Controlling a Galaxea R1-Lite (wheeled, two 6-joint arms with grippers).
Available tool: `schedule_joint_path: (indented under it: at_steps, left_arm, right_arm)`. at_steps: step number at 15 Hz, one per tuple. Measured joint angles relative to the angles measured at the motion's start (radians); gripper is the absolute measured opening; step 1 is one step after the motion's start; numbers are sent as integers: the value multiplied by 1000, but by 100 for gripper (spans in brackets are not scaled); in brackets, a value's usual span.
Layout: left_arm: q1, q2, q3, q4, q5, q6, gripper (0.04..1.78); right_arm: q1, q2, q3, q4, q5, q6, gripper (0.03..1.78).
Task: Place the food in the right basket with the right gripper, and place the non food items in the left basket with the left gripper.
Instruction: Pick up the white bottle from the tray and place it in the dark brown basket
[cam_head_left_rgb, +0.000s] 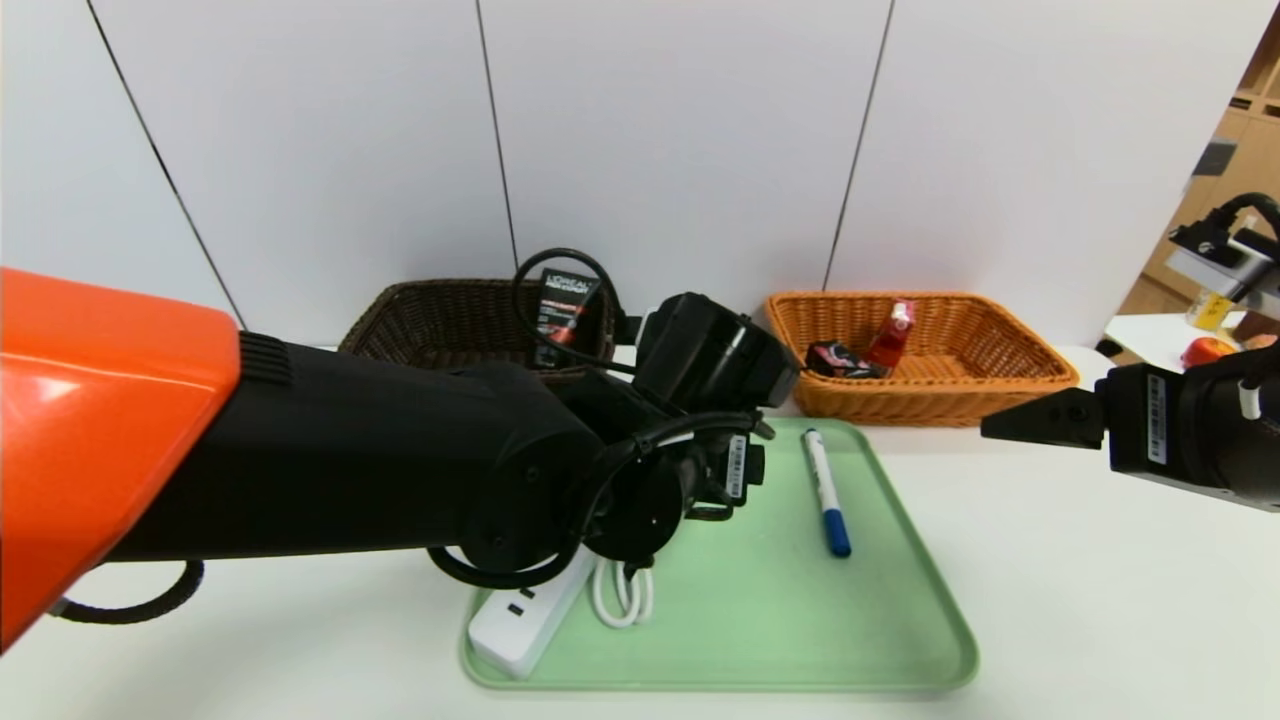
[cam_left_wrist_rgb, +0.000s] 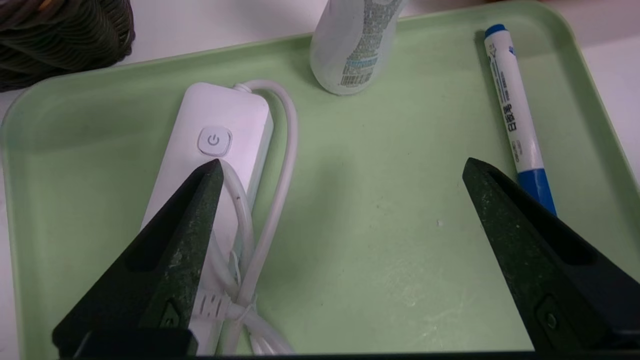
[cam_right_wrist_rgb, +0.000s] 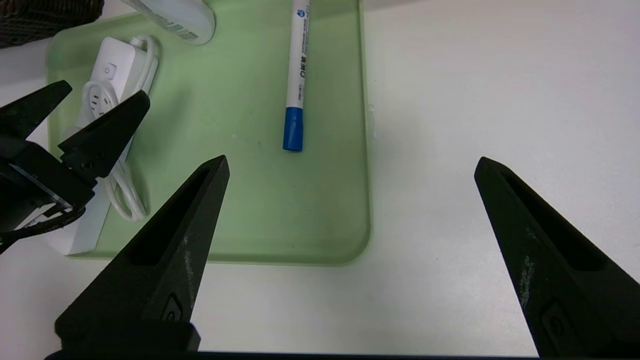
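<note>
My left gripper (cam_left_wrist_rgb: 342, 165) hangs open over the green tray (cam_left_wrist_rgb: 380, 260), one finger above the white power strip (cam_left_wrist_rgb: 220, 115) with its coiled cord, the other beside the blue-capped white marker (cam_left_wrist_rgb: 512, 110). A small white bottle (cam_left_wrist_rgb: 355, 45) stands at the tray's far edge. The dark brown left basket (cam_head_left_rgb: 440, 320) holds the black L'Oreal tube (cam_head_left_rgb: 565, 305). In the orange-tan right basket (cam_head_left_rgb: 1000, 385) lie the red carton (cam_head_left_rgb: 893, 335) and the black carton (cam_head_left_rgb: 835, 358). My right gripper (cam_right_wrist_rgb: 352, 160) is open and empty above the bare table, right of the tray's near corner.
My left arm with its orange shell (cam_head_left_rgb: 100, 420) crosses the left half of the head view and hides the bottle there. Both baskets stand against the white wall behind the tray. A side table at far right carries an apple (cam_head_left_rgb: 1207, 350).
</note>
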Motion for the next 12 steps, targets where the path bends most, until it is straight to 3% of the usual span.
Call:
schedule_joint_path:
  at_steps: [12]
  left_arm:
    - [7,166,-223,-10,27,-1,169]
  right_arm:
    - [0,-4,24,-1,12,-1,170]
